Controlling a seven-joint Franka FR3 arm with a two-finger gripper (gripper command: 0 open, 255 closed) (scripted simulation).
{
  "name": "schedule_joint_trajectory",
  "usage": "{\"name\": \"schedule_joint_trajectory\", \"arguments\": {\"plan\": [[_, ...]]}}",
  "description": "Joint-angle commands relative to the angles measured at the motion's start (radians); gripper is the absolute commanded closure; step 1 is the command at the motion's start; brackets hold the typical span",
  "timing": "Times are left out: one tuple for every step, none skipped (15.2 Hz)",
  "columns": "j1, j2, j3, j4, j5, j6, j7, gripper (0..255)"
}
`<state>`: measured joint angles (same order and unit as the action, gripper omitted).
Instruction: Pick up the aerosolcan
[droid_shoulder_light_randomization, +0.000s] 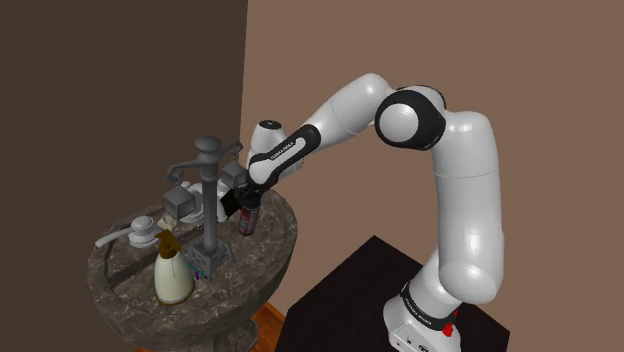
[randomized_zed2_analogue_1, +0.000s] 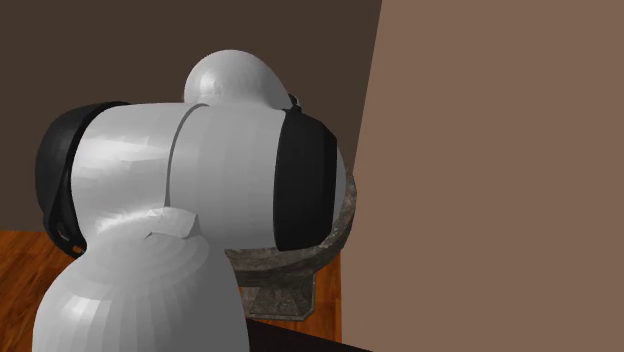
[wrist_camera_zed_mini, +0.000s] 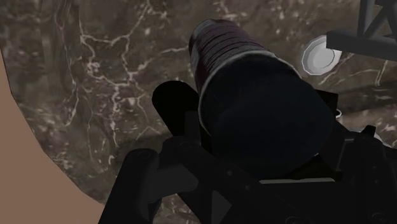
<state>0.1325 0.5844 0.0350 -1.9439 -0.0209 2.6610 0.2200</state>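
The white arm (droid_shoulder_light_randomization: 460, 180) is reaching from its dark stand (droid_shoulder_light_randomization: 350, 290) up and toward the shoulder view's left, over a round basin of dark veined marble (droid_shoulder_light_randomization: 285, 235) that is sitting in the corner between a dark brown wall (droid_shoulder_light_randomization: 110, 80) and a lighter brown wall (droid_shoulder_light_randomization: 330, 40). The black gripper (droid_shoulder_light_randomization: 241, 204) is grasping the aerosol can (droid_shoulder_light_randomization: 248, 218), a dark can with a maroon body, which is standing roughly upright at the basin's rim on the side toward the lighter wall; whether its base is touching the marble I cannot tell. In the wrist view the gripper (wrist_camera_zed_mini: 254, 105) is clasping the aerosol can (wrist_camera_zed_mini: 222, 48) between both fingers (wrist_camera_zed_mini: 178, 111), the can's dark end is facing the camera, and the marble basin (wrist_camera_zed_mini: 108, 83) is lying beyond it. A grey post (droid_shoulder_light_randomization: 208, 185) is rising just beside the can in the shoulder view, and a cream bottle with a brown top (droid_shoulder_light_randomization: 172, 272) is standing nearer the camera, well apart from the can. In the second exterior view the arm's white and black links (randomized_zed2_analogue_1: 200, 190) are looming close, the basin's rim (randomized_zed2_analogue_1: 338, 232) is peeking out behind them, and a wooden floor (randomized_zed2_analogue_1: 20, 265) is showing below.
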Motion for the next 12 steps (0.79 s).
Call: {"name": "schedule_joint_trajectory", "arguments": {"plan": [[0.000, 0.001, 0.000, -0.001, 0.000, 0.001, 0.000, 255], [0.000, 0.001, 0.000, -0.002, 0.000, 0.001, 0.000, 255], [0.000, 0.001, 0.000, -0.001, 0.000, 0.001, 0.000, 255], [0.000, 0.002, 0.000, -0.001, 0.000, 0.001, 0.000, 255], [0.000, 0.001, 0.000, -0.001, 0.000, 0.001, 0.000, 255], [0.001, 0.002, 0.000, 0.001, 0.000, 0.000, 0.001, 255], [0.000, 0.003, 0.000, 0.001, 0.000, 0.000, 0.000, 255], [0.000, 0.003, 0.000, 0.001, 0.000, 0.001, 0.000, 255], [0.000, -0.008, 0.000, -0.001, 0.000, -0.008, 0.000, 255], [0.000, -0.019, 0.001, -0.003, 0.001, -0.017, 0.000, 255], [-0.001, -0.029, 0.001, -0.005, 0.001, -0.026, 0.000, 255], [-0.001, -0.040, 0.002, -0.006, 0.002, -0.035, -0.001, 255]]}}
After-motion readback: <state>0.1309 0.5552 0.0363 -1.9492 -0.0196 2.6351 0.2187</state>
